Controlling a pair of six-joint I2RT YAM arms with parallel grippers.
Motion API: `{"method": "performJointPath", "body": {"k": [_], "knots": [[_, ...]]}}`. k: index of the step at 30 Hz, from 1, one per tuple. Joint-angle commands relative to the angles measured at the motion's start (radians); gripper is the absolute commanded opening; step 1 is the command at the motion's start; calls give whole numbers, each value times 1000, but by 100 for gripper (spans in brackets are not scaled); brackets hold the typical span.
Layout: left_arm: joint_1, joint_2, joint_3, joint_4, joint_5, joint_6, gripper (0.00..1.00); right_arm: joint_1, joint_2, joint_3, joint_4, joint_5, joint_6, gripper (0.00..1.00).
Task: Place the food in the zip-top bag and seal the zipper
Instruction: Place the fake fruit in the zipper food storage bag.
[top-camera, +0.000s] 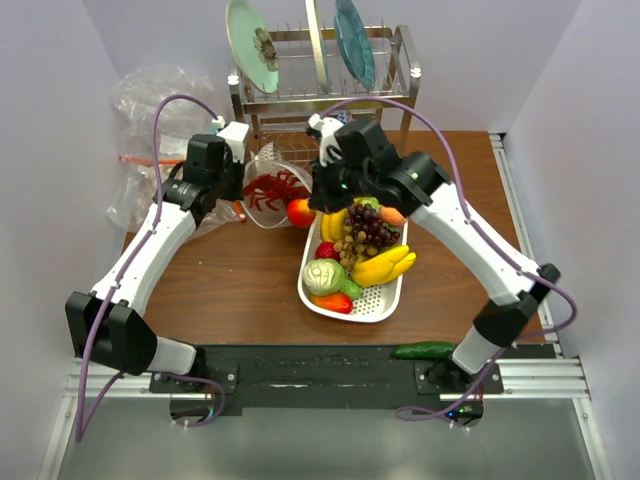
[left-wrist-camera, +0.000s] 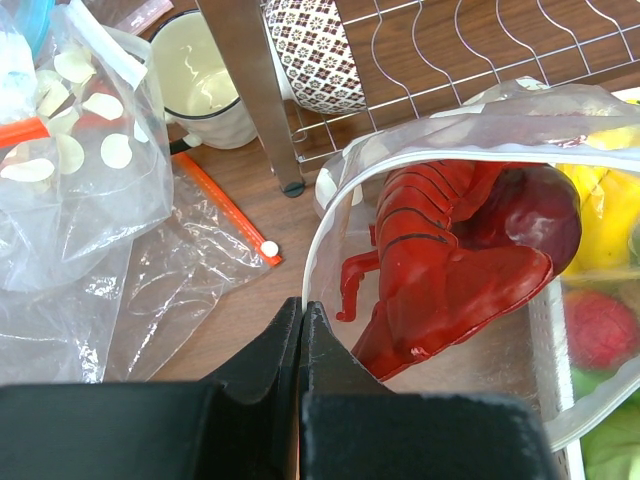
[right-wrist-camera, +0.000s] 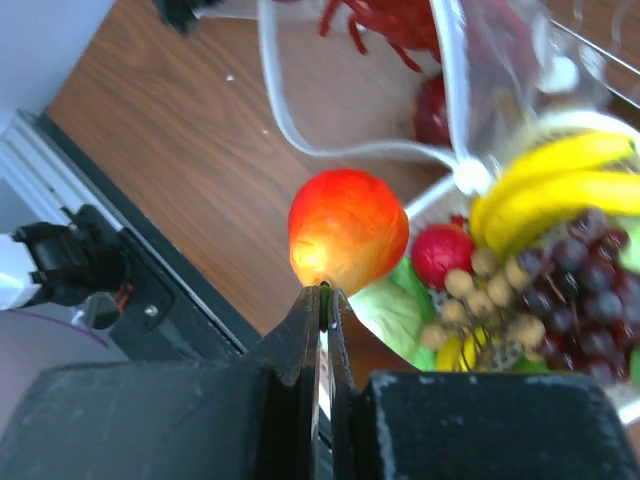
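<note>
Zip-top bag (top-camera: 265, 165) at mid-desk, between the two arms and just beside the far end of the white tray (top-camera: 378, 300); its mouth stands open toward the camera. Through the clear film (left-wrist-camera: 450, 130) a red lobster (left-wrist-camera: 440, 260) is seen lying inside, with a dark red apple (left-wrist-camera: 535, 215) touching its far side. The zipper (left-wrist-camera: 316, 215) runs as a pale strip around the mouth and comes down to the left claw (left-wrist-camera: 301, 315), whose fingers are pressed together on that rim. The right claw (right-wrist-camera: 324, 295) is likewise closed; its tips touch the near side of the peach (right-wrist-camera: 348, 238), which is held up outside the bag, just in front of the mouth and beside the tray. The tips pinch the peach by its stem.

In the tray: a small red fruit (top-camera: 326, 250), an orange-red pepper (top-camera: 335, 303) at the near end, a pale green cabbage (top-camera: 322, 275), purple grapes (top-camera: 368, 232) and yellow bananas (top-camera: 385, 265).

On the brown desk (top-camera: 230, 280) to the left, a crumpled clear bag (top-camera: 150, 110) with orange strips. Behind the dotted bag, a wire dish rack (top-camera: 405, 75) holding upright plates (top-camera: 250, 45); beneath it a cream mug (left-wrist-camera: 205, 85) beside a patterned bowl (left-wrist-camera: 310, 45). A green cucumber (top-camera: 425, 350) lies at the near edge by the right arm's base.
</note>
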Motion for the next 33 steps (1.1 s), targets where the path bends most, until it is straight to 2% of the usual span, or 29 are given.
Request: {"method": "performJointPath", "body": {"k": [1,5,10,14,16,17,18,19,22,29,33], "knots": [[9,-25,17,32,13,11,0,5,119,176,55,-97,-26,0],[9,-32,18,32,10,11,0,2,234,288,102,-83,-35,0],[9,-32,27,25,8,11,0,0,345,313,130,-39,-67,0],[9,-34,34,18,3,10,0,-4,382,267,159,-28,-84,0],[9,-34,38,17,3,8,0,-4,401,253,173,-26,-92,8],[9,-35,38,17,2,7,0,-7,412,261,167,-26,-95,19],[9,-35,40,17,2,7,0,-7,421,273,154,-28,-95,41],[9,-32,40,15,2,7,0,-9,440,290,139,-32,-95,46],[9,-34,40,15,-1,8,0,-9,419,336,99,-43,-95,54],[9,-32,34,22,0,8,0,-9,227,166,156,20,-113,56],[9,-32,32,22,0,8,0,-10,103,22,196,90,-38,70]]}}
